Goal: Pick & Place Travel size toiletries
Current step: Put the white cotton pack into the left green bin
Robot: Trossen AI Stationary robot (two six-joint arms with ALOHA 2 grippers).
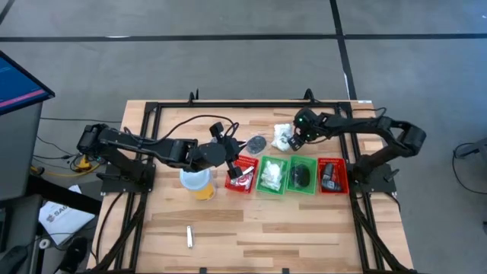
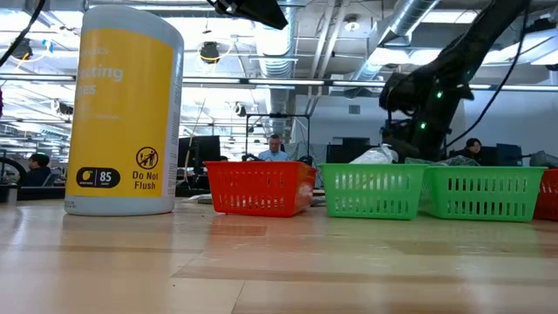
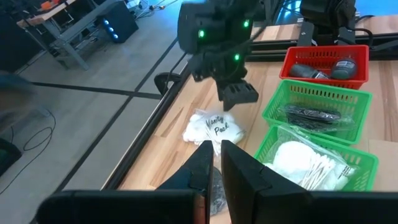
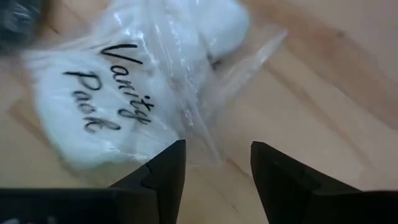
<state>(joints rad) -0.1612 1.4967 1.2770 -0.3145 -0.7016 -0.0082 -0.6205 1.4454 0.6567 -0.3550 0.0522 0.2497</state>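
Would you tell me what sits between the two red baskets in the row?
Two green baskets: one holds white packets, the other a dark item. The high view shows this, with red baskets at the ends.

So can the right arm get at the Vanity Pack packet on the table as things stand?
Probably yes. The right end effector hangs just above the Vanity Pack packet, fingers open, with bare table beside it. The left end effector is shut and nearby, but not between them.
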